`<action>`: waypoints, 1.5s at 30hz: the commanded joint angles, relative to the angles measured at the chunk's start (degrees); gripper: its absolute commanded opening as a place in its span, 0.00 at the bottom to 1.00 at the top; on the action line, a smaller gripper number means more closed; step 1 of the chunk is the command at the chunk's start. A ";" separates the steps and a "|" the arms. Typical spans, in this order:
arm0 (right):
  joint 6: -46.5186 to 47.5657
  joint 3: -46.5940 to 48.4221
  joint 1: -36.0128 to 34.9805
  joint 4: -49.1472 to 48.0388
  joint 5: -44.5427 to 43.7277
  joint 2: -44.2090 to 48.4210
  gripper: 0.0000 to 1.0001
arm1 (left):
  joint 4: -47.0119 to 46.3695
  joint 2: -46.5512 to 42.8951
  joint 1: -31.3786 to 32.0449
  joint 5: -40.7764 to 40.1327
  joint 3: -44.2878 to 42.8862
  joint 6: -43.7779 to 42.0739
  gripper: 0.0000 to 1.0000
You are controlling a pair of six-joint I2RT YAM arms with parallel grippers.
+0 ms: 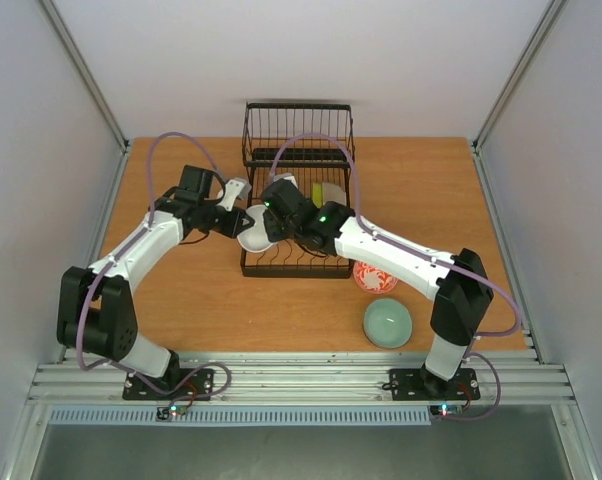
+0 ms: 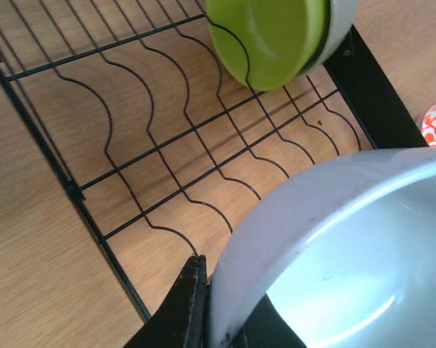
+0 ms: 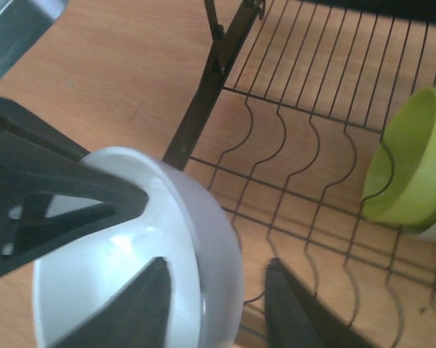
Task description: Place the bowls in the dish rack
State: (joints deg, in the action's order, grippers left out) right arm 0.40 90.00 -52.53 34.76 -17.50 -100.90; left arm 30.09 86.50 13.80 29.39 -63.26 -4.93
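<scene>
The black wire dish rack (image 1: 296, 268) stands at the centre back. My left gripper (image 1: 243, 222) is shut on the rim of a pale whitish bowl (image 1: 253, 236) and holds it tilted over the rack's front left corner. In the left wrist view the gripper (image 2: 225, 304) pinches the bowl's wall (image 2: 348, 239). My right gripper (image 1: 271, 225) is open. In the right wrist view the gripper (image 3: 216, 264) straddles the same bowl's (image 3: 95, 290) rim, one finger inside and one outside. A yellow-green bowl (image 1: 331, 193) stands on edge in the rack.
A red-orange patterned bowl (image 1: 374, 276) and a pale green bowl (image 1: 388, 322) sit on the table right of the rack. A pale bowl (image 2: 340, 18) leans behind the yellow-green one (image 2: 269, 36). The tall basket section (image 1: 298, 128) is at the rack's far end.
</scene>
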 commanded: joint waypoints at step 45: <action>-17.61 -28.01 14.73 -44.62 61.48 8.61 0.76 | -12.45 -7.68 -2.64 12.19 6.40 0.82 0.00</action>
State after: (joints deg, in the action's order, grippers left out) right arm -15.22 62.08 -37.82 -5.58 39.94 -90.83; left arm 21.37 78.48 11.53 39.70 -56.77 -4.49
